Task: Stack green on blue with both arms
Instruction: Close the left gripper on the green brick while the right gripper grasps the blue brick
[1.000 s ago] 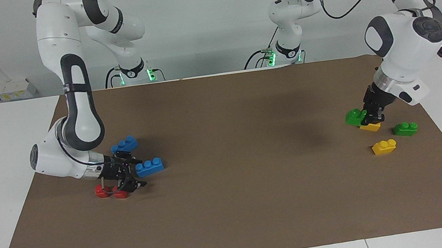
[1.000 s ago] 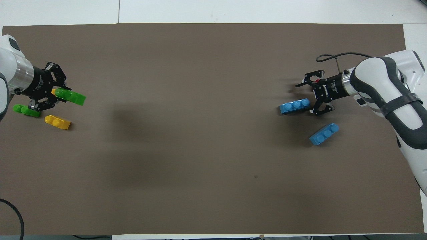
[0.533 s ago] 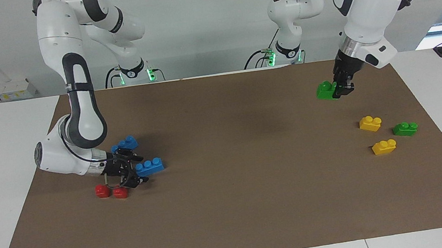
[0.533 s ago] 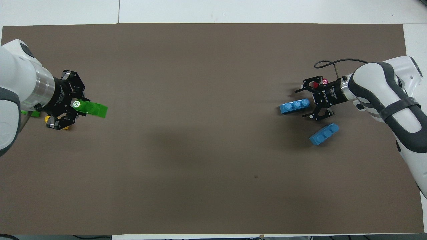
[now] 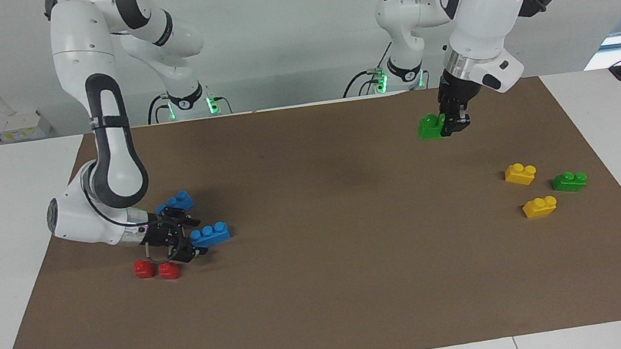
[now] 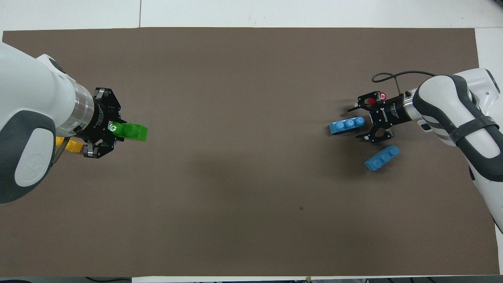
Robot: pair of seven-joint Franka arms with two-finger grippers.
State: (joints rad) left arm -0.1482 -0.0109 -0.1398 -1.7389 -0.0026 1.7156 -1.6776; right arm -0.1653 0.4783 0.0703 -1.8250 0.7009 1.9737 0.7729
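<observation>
Holding a green brick [image 5: 431,127] tight between its fingers, the left gripper [image 5: 454,121] hangs in the air at the upper right of the facing view, over the brown mat [image 5: 336,290]. A second green brick [image 5: 569,181] lies on the mat lower down, beside two yellow bricks [image 5: 521,173]. At the left of that view, the right gripper [image 5: 181,238] is low by the mat with its fingers spread wide around the end of a blue brick [image 5: 210,235], not squeezing it. A second blue brick [image 5: 175,203] lies just above it in the frame. Two red bricks [image 5: 156,269] sit just below the gripper.
</observation>
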